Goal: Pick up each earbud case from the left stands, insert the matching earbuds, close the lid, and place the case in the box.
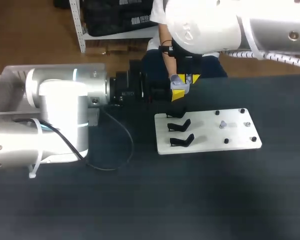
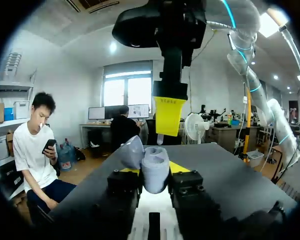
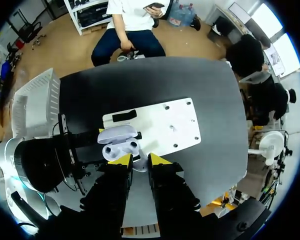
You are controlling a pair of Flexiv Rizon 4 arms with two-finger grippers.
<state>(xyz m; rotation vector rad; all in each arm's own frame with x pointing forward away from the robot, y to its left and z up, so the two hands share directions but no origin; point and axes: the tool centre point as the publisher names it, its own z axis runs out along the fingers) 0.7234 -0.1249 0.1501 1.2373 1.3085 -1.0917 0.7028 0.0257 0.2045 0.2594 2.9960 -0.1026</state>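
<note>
From the head view, the right arm is running off the upper edge and the left arm is being cut off at the side. The earbud case is showing only as a pale patch, partly covered by yellow tips. In the left wrist view, the earbud case is hiding only a little of the left gripper. The black pegs on the white board are looking too small to identify.

The earbud case is a pale lavender clamshell with its lid flipped open, pinched in the left gripper up off the table, over the stand end of the white board. There are two dark spots in its wells, could be buds or empty sockets, honestly can't tell. Three black stands sit in a column on that board, and the grey box sits off at the table's left.
</note>
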